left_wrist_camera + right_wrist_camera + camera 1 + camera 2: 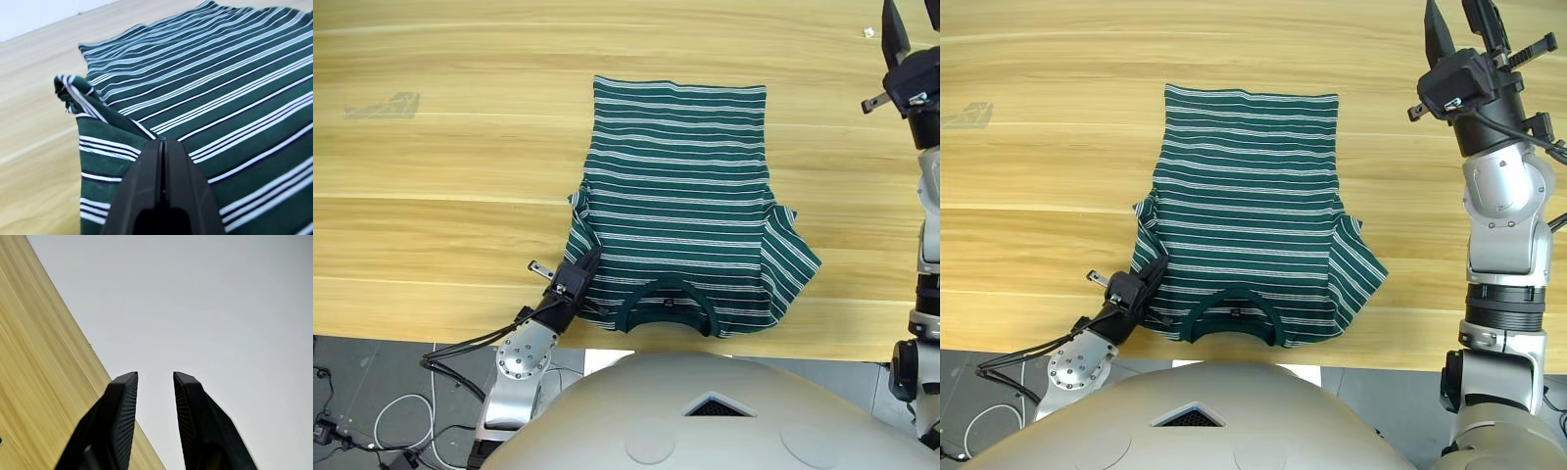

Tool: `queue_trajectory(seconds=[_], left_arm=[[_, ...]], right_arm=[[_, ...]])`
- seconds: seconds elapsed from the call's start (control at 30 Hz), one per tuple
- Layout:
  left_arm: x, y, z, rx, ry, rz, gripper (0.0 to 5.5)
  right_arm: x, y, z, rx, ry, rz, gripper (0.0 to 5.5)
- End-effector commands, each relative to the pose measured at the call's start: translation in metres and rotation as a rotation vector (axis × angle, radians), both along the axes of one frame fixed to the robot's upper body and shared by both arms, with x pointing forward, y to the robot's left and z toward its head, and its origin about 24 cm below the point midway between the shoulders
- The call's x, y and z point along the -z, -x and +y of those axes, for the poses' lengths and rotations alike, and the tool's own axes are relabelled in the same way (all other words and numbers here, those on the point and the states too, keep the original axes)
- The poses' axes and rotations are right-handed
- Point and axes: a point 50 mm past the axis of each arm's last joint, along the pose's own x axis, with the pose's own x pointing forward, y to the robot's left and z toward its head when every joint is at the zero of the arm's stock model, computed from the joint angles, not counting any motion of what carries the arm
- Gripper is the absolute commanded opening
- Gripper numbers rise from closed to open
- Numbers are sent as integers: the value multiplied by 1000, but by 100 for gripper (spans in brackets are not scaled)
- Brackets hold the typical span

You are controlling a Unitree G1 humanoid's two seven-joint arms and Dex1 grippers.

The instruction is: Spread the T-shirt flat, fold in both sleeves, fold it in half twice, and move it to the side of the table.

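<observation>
I have the left pincer (163,142) clamped on the left sleeve (579,220) of the green white-striped T-shirt (680,196), likely to fold it in, while the right pincer (155,377) hangs slightly parted, far right.

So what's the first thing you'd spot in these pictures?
The dark green T-shirt with white stripes, lying in the middle of the wooden table, collar nearest the robot. Next, the left gripper pinching its left edge near the collar, while the right gripper hangs open, off to the far right.

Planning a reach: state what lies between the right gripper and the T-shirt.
Bare table, per the right eye view, separates right gripper from T-shirt.
</observation>
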Motion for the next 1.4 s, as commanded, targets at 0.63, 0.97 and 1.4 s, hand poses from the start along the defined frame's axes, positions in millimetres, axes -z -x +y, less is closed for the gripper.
queue_trajectory(seconds=[0.63,0.97,1.4], left_arm=[[3,9,-13,170,-130,-38,3],[1,16,-20,207,-26,6,95],[-25,10,-21,136,279,17,152]], right_arm=[[3,-1,2,0,-20,14,133],[9,1,2,-1,-25,34,133],[54,51,-14,-132,-445,448,133]])
